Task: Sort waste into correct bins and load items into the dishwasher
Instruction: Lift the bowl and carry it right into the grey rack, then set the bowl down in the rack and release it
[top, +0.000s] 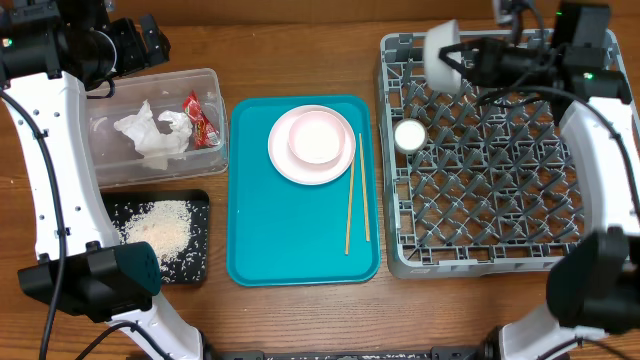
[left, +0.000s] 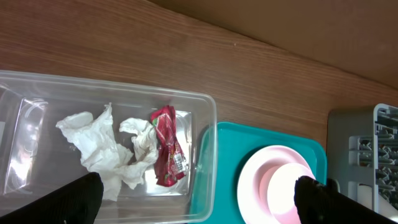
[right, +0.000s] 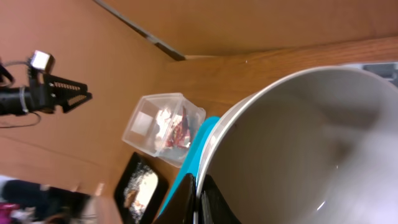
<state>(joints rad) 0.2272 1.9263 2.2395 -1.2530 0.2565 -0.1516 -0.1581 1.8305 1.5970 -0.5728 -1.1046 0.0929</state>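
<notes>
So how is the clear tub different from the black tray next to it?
The clear tub is see-through and deeper; the black tray is opaque and shallow. The clear tub holds crumpled napkins and a red wrapper; the black tray holds loose rice scraps. Both are rectangular, with a similar footprint, and both sit beside the teal tray.

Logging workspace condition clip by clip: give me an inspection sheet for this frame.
surface: wooden table, no spills seen
job's things: napkins and red wrapper in clear tub; rice scraps in black tray; pink bowl on pink plate, chopsticks on teal tray; white cup in dish rack
clutter: nothing seen
grippers: left gripper jaws open, empty, above tub; right gripper jaws shut on grey-white bowl over rack
cables: black leads along both arms
surroundings: brown board wall
</notes>
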